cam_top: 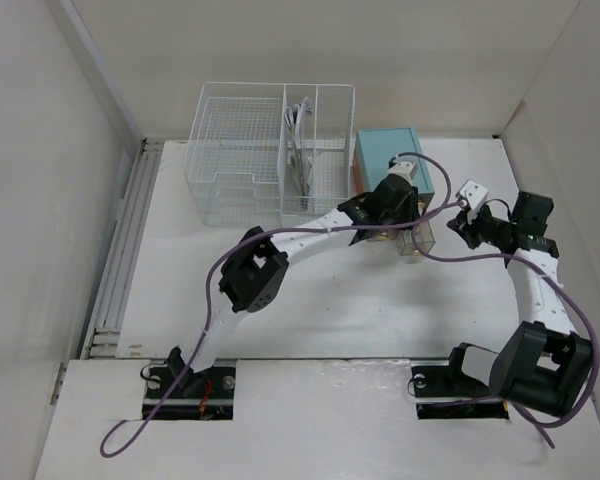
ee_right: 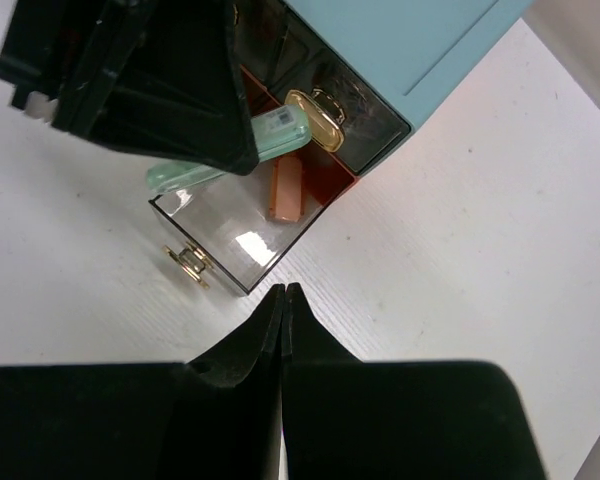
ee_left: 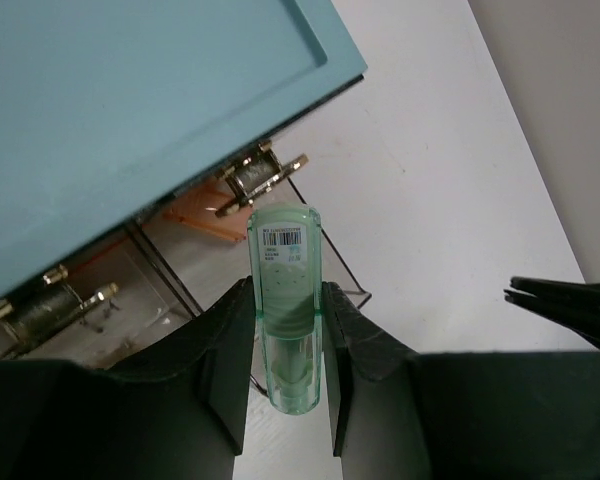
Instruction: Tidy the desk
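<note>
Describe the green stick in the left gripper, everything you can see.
The green stick is a pale, see-through green plastic tube with a rounded end and a white barcode label near that end. A darker green part shows inside. The left gripper clamps it across the middle, one black finger on each side. It sits over the open clear drawer of the teal box, label end toward the box. Whether it touches the drawer cannot be told.
</note>
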`<action>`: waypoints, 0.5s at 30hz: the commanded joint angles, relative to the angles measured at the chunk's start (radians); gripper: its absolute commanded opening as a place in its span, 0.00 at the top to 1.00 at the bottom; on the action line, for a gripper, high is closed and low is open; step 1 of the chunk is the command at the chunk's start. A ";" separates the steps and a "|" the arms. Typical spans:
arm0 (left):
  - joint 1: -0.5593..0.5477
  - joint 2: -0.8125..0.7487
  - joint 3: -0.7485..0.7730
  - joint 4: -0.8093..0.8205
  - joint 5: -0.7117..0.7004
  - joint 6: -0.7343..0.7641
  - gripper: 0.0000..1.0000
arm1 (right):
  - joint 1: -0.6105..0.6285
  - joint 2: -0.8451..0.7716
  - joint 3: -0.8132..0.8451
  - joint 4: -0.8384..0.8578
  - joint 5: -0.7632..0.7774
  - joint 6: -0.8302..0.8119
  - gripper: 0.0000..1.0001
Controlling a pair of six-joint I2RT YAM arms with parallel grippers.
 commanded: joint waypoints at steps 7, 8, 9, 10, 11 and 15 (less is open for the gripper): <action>0.042 0.069 0.122 -0.004 0.054 0.011 1.00 | -0.049 -0.026 0.003 -0.028 -0.126 0.004 1.00; 0.042 0.081 0.123 -0.004 0.063 0.011 0.99 | -0.049 -0.026 0.003 -0.028 -0.126 -0.007 0.98; 0.042 0.081 0.138 -0.016 0.063 0.011 0.97 | -0.049 -0.026 0.003 -0.028 -0.135 -0.007 0.98; 0.051 0.093 0.150 -0.016 0.072 0.011 0.94 | -0.058 -0.026 0.003 -0.028 -0.136 -0.007 0.98; 0.051 0.093 0.150 -0.016 0.072 0.011 0.89 | -0.058 -0.026 0.003 -0.037 -0.136 -0.016 0.98; 0.051 0.083 0.150 -0.026 0.072 0.011 0.69 | -0.058 -0.017 -0.006 -0.037 -0.136 -0.025 0.97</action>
